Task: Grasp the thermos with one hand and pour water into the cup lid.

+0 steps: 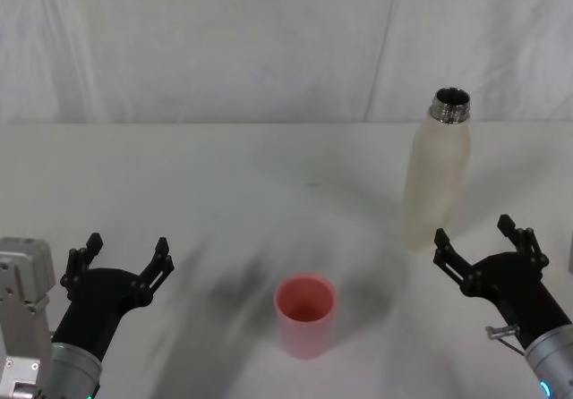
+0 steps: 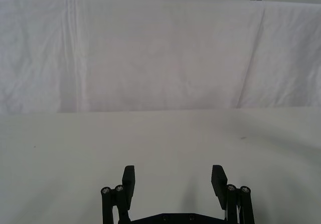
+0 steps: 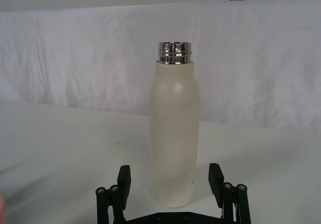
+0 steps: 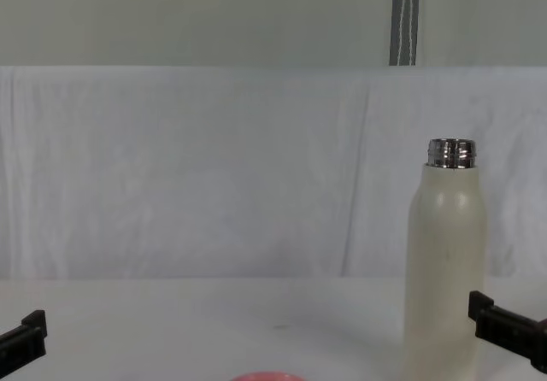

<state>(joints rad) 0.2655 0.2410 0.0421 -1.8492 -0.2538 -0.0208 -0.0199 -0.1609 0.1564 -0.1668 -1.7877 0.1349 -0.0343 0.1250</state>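
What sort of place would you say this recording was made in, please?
Probably a robot test bench rather than a home: a white-covered table, a white cloth backdrop, and just a thermos and a pink cup lid set out.

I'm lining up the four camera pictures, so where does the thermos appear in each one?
Head view: thermos stands upright at the right, beyond the open right gripper.
Left wrist view: not in it.
Right wrist view: centre, just past the gripper.
Chest view: right side, steel neck up.
Shared landmark: the white cloth backdrop behind the table.
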